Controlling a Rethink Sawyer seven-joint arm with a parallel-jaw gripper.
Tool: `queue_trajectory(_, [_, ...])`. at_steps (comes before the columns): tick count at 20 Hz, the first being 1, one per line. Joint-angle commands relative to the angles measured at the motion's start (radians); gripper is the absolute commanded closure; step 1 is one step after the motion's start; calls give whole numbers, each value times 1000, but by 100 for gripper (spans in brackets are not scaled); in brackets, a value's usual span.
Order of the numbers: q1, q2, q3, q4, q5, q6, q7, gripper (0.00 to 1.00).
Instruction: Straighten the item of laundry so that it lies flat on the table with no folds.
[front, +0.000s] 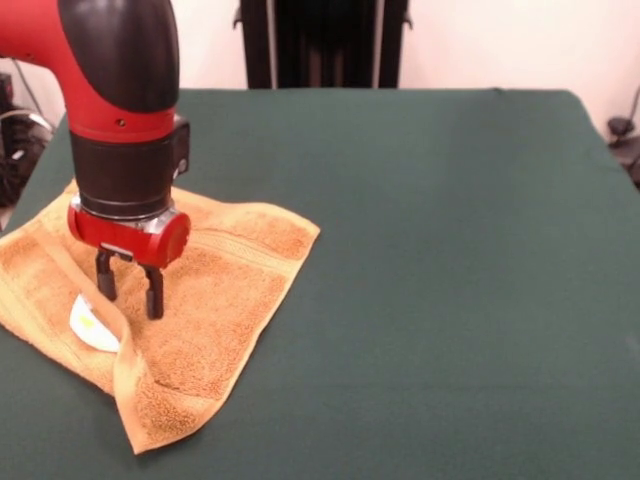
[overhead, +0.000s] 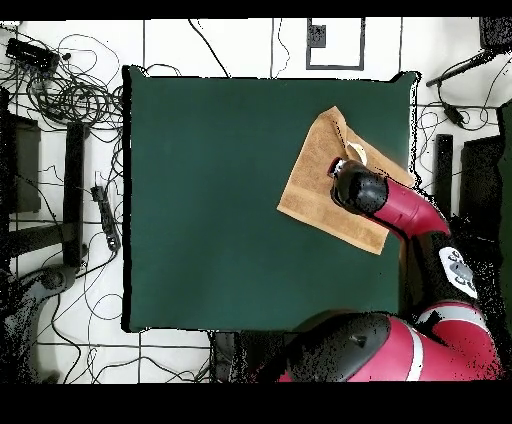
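Observation:
The orange-tan towel (front: 215, 300) lies at the left of the dark green table (front: 450, 250) in the front view. Its near-left edge is folded over in a raised ridge, and the white label (front: 92, 325) shows beside that fold. My gripper (front: 129, 290) points straight down over the towel's left part, open and empty, with its fingertips (front: 153, 300) at or just above the cloth. In the overhead view the towel (overhead: 320, 185) lies near the table's (overhead: 220, 200) top right corner, with the label (overhead: 357, 153) showing. The arm's wrist (overhead: 358, 190) hides the gripper there.
The towel reaches close to the table's left edge in the front view. A black stand (front: 320, 40) rises behind the table's far edge. In the overhead view, cables (overhead: 70, 90) and equipment lie on the floor around the table.

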Motion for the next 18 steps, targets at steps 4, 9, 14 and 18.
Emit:
queue_trajectory(4, [-6,65,73,-22,-135,135,-120,0])
queue_trajectory(9, [-20,36,124,-47,-223,210,-240,0])
queue_trajectory(14, [-27,25,164,-85,-298,257,-295,0])
queue_trajectory(18, [-37,16,202,-107,-356,287,-339,0])
